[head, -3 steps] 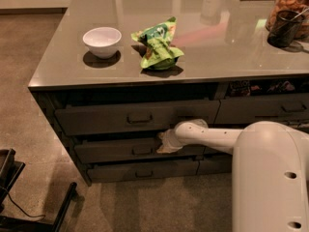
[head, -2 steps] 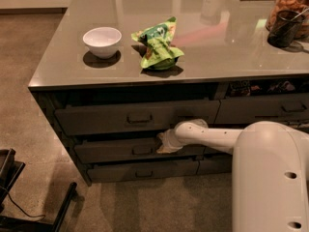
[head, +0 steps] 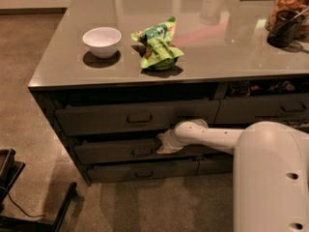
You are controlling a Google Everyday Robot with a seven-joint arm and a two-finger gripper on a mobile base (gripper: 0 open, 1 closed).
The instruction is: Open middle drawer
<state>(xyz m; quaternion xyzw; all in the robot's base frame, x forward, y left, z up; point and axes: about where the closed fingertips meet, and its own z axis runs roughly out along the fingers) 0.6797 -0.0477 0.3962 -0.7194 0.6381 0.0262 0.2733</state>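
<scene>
Grey-brown and placed as a second ago: middle drawer point(head: 106, 151), left stack under the counter point(head: 217, 57), between the taller top drawer point(head: 91, 121) and the slim bottom drawer point(head: 111, 171). How far pulled out, hard to tell. Likewise unmoved since the earlier views: gripper point(head: 166, 144), against that drawer's right end, just beside the loop handle point(head: 142, 151), on the white arm point(head: 212, 135) reaching in from the right. Clenched or released: cannot tell. Up top, same as before: white bowl point(head: 102, 40), with a crumpled green bag point(head: 158, 45) near it, print too small to read. Cut off at the right edge: jar point(head: 289, 1) and dark cup point(head: 282, 28). Cut off at lower left: black frame point(head: 29, 211), hard to identify.
</scene>
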